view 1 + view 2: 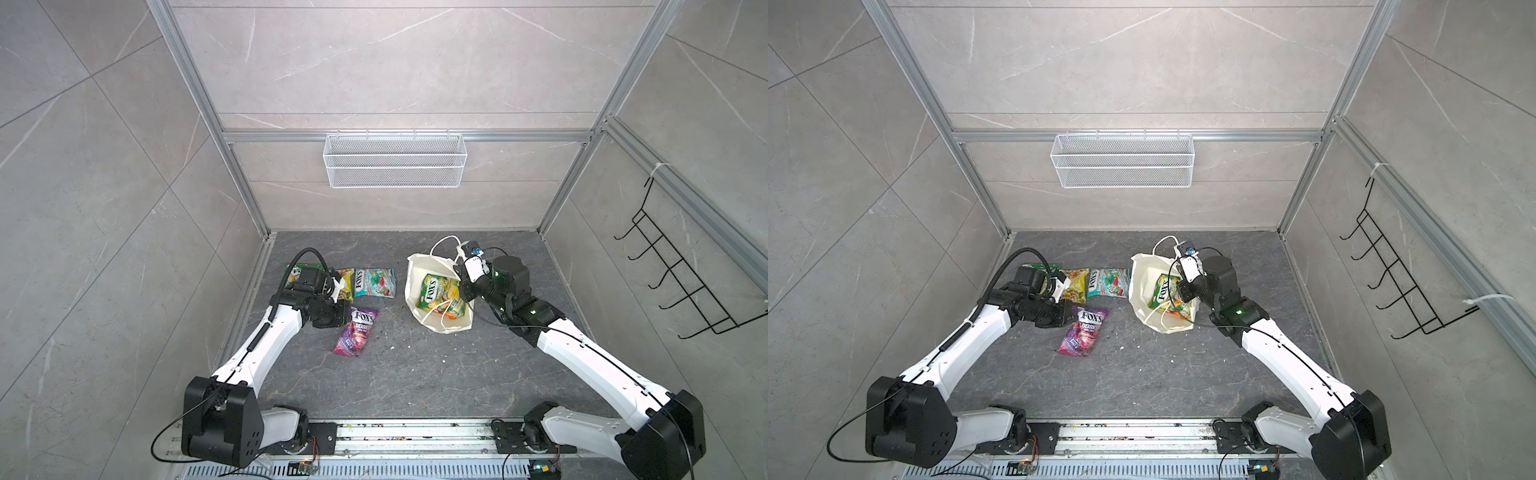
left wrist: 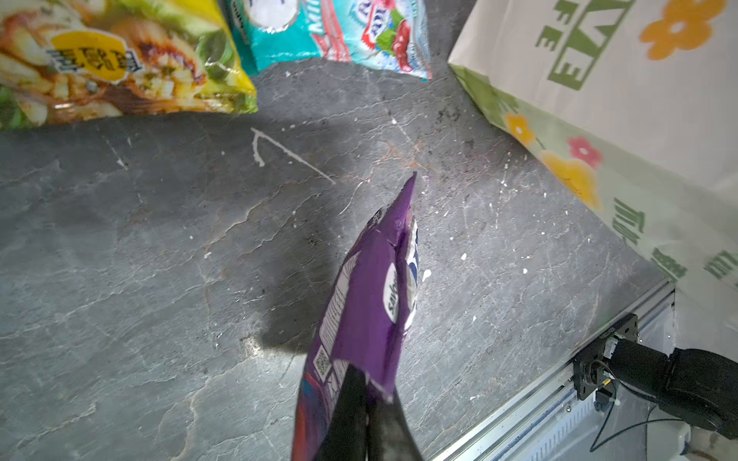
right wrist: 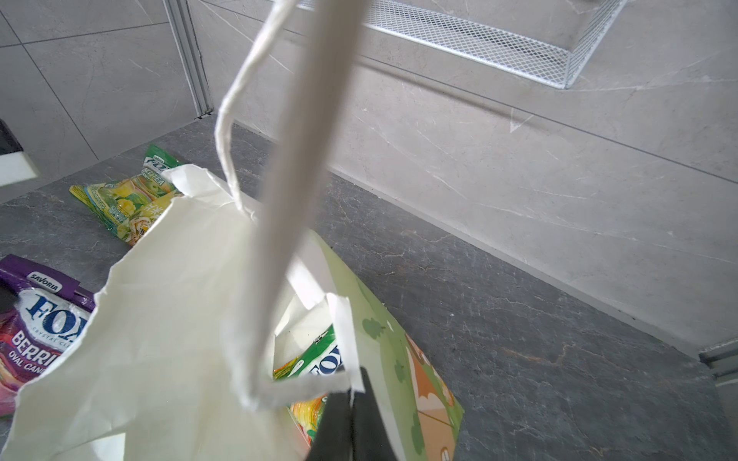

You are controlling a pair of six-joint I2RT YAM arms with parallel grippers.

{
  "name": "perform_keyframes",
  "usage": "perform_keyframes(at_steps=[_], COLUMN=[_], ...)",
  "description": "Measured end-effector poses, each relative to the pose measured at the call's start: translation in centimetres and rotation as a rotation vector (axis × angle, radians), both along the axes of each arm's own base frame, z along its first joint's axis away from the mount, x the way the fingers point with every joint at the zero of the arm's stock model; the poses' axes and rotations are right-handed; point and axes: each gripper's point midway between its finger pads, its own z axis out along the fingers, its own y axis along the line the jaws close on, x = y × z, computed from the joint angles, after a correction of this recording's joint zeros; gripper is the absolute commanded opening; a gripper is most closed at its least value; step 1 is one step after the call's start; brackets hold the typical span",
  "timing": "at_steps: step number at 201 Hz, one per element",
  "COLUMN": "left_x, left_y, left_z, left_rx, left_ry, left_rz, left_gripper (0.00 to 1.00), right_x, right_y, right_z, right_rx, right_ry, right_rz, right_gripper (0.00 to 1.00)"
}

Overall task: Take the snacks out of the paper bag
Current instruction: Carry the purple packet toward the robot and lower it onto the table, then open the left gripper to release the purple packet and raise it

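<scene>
Dark grey stone tabletop [image 1: 415, 374], pale tiled walls. Right of centre, paper bag [image 1: 419, 282] upright, mouth open, rim pinched tight in right gripper [image 3: 353, 395]. Down inside, green-yellow packet [image 1: 438, 293]; possibly another beneath. Out on the table, purple packet [image 2: 367, 299], edge clamped in left gripper [image 2: 371, 385], near teal packet [image 1: 374, 282]. Likely light, glossy, slippery, crinkly; best pinched by a flat sealed edge.

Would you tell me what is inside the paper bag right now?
A green-yellow FOX'S packet lies inside the paper bag, label facing up. Anything beneath is covered by that packet and the bag's walls.
</scene>
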Motion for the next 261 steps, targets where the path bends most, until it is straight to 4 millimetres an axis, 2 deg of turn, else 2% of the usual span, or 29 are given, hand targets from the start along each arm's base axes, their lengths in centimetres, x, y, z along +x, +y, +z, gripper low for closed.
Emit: perform_keyframes(at_steps=[30, 44, 51, 59, 76, 90, 96, 108, 128, 149, 165, 185, 204, 234, 261], left_x=[0.3, 0.5, 0.5, 0.5, 0.5, 0.6, 0.7, 1.1, 1.7, 2.0, 1.5, 0.5, -1.1, -3.7, -4.2], left_y=[1.5, 2.2, 2.5, 2.9, 3.8, 4.5, 4.7, 4.9, 4.1, 1.7, 0.0, -1.1, -1.9, -1.8, -1.3], left_z=[-1.3, -1.8, -2.2, -2.7, -3.7, -3.9, -3.8, -3.2, -1.6, 0.2, 0.6, -0.4, -2.4, -5.1, -6.7], left_rx=[0.054, 0.084, 0.104, 0.128, 0.189, 0.236, 0.249, 0.277, 0.337, 0.373, 0.373, 0.379, 0.397, 0.439, 0.472], left_ry=[0.027, 0.035, 0.043, 0.055, 0.085, 0.107, 0.107, 0.091, 0.042, -0.016, -0.022, 0.031, 0.099, 0.187, 0.233], left_rz=[0.043, 0.054, 0.056, 0.059, 0.062, 0.066, 0.068, 0.07, 0.061, 0.037, 0.046, 0.092, 0.133, 0.184, 0.218], left_gripper=[0.0, 0.03, 0.12, 0.26, 0.46, 0.55, 0.62, 0.68, 0.7, 0.78, 0.78, 0.78, 0.78, 0.82, 0.8], right_x=[-0.1, -0.1, -0.1, -0.1, -0.1, -0.2, -0.2, -0.2, -0.2, -0.3, -0.3, -0.3, -0.3, -0.3, -0.3], right_y=[0.1, 0.2, 0.3, 0.3, 0.3, 0.3, 0.3, 0.3, 0.3, 0.3, 0.3, 0.4, 0.4, 0.4, 0.4], right_z=[-0.1, -0.2, -0.1, -0.1, -0.1, 0.0, 0.0, 0.0, 0.0, 0.0, 0.0, 0.0, 0.0, -0.1, -0.1], right_rx=[0.004, 0.009, 0.013, 0.014, 0.014, 0.015, 0.016, 0.016, 0.016, 0.016, 0.017, 0.017, 0.018, 0.017, 0.019], right_ry=[0.0, 0.003, 0.003, 0.003, 0.003, 0.001, 0.0, 0.0, 0.001, 0.001, 0.001, 0.002, 0.001, 0.002, 0.0], right_rz=[0.008, 0.013, 0.014, 0.015, 0.015, 0.015, 0.016, 0.016, 0.018, 0.019, 0.02, 0.022, 0.022, 0.022, 0.022], right_gripper=[0.0, 0.0, 0.0, 0.0, 0.0, 0.0, 0.0, 0.0, 0.0, 0.0, 0.0, 0.0, 0.0, 0.0, 0.0])
